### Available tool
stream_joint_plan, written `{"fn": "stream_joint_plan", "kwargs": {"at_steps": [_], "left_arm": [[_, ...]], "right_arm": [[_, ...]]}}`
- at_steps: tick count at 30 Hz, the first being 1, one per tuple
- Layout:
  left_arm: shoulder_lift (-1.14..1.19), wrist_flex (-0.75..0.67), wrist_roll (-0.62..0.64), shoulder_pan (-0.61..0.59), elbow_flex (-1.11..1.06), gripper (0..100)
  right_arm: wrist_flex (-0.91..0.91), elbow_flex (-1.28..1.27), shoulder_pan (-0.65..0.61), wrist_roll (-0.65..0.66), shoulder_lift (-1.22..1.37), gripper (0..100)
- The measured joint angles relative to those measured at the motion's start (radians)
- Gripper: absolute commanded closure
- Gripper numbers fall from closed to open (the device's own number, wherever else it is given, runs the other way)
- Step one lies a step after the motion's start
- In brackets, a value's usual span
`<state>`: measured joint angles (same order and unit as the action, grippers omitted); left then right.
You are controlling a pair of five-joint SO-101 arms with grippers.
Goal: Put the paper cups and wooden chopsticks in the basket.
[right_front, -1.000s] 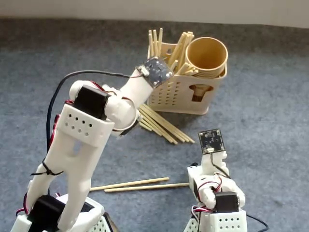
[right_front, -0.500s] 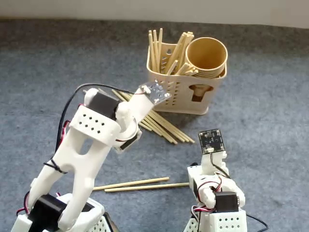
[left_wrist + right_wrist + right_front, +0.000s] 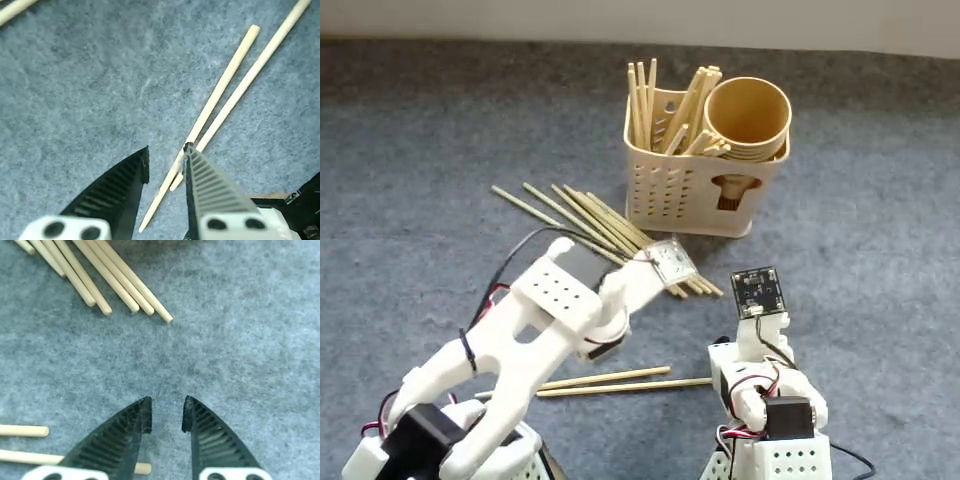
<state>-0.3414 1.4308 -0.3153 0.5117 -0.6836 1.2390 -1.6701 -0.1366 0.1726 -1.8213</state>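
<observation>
A: Where do the things for the basket (image 3: 685, 195) lie?

B: The paper cups (image 3: 748, 118) stand stacked in the right part of the basket, on the far side of the grey carpet (image 3: 880, 230). Several chopsticks (image 3: 642, 92) stand upright in its left part. A bundle (image 3: 575, 213) of them lies on the carpet, just left of the basket and nearer. A loose pair (image 3: 605, 380) lies nearer again, between the two arms.

A: And the grippers?

B: The left gripper (image 3: 166, 162) is spread above the loose pair, and one stick passes between its fingers. The right gripper (image 3: 164, 415) is parted a little, above the carpet, near the bundle's ends.
</observation>
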Motion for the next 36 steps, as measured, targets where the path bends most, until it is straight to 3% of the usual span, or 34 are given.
{"fn": "stream_joint_plan", "kwargs": {"at_steps": [16,28,32,36], "left_arm": [[0.0,-0.232,-0.002,0.215,-0.232,88],[0.0,-0.362,-0.005,0.201,-0.31,88],[0.0,-0.364,-0.003,0.129,-0.31,89],[0.0,-0.364,-0.003,0.031,-0.31,98]], "right_arm": [[0.0,0.0,0.0,0.0,0.0,87.9],[0.0,0.0,0.0,0.0,0.0,87.9],[0.0,0.0,0.0,0.0,0.0,87.9],[0.0,0.0,0.0,0.0,0.0,87.9]]}}
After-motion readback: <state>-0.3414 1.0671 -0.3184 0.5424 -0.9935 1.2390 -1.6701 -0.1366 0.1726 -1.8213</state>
